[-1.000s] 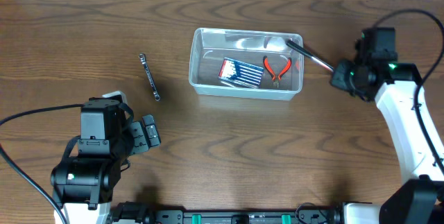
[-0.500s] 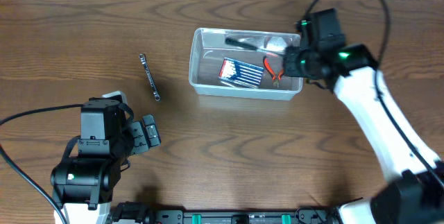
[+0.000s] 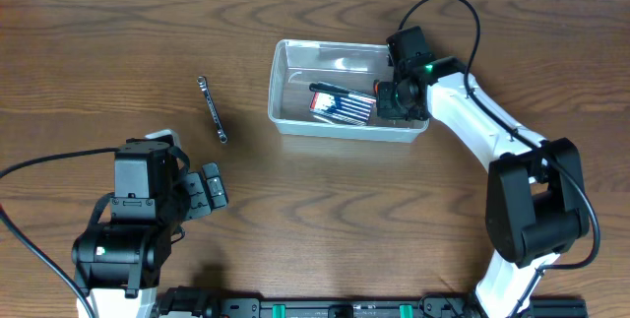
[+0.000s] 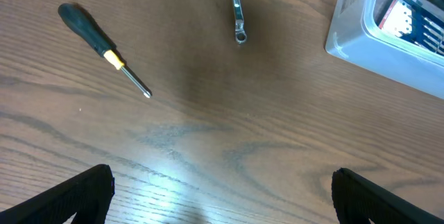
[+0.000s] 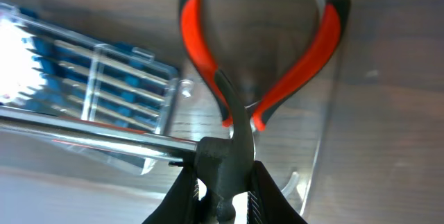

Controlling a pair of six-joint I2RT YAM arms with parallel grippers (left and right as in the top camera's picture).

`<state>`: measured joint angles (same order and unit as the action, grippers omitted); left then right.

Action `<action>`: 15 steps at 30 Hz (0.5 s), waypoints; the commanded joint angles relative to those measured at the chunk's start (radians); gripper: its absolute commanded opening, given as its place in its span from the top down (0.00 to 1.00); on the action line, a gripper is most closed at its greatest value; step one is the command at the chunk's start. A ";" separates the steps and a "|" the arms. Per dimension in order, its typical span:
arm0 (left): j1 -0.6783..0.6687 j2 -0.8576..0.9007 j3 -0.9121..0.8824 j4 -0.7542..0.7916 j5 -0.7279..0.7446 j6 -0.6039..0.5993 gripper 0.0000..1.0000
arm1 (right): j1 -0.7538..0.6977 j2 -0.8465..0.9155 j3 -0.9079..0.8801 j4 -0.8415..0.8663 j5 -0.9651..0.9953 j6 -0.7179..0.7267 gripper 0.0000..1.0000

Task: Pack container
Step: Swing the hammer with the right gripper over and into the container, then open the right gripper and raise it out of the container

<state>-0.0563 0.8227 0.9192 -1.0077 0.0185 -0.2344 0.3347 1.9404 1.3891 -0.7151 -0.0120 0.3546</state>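
Overhead entry: container on table, holding bit case and pliers. Your right gripper, inside it, is clamped on a black-handled tool. Step, likely: depositing. Next: let go, withdraw. Left gripper, well left of container, gapes empty; wrench waits.

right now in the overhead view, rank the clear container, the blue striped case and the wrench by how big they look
1. clear container, largest by far
2. blue striped case, lying inside it
3. wrench, about as long as the case but far thinner
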 commanded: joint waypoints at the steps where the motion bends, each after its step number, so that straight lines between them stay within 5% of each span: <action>1: -0.004 -0.002 0.022 -0.002 -0.012 0.016 0.02 | -0.012 -0.001 0.011 -0.008 0.076 -0.021 0.99; 15: -0.004 -0.002 0.022 -0.002 -0.012 0.016 0.02 | -0.024 -0.001 0.011 -0.059 0.120 -0.095 0.57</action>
<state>-0.0563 0.8227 0.9192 -1.0077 0.0185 -0.2344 0.3180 1.9404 1.3895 -0.7719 0.0841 0.2836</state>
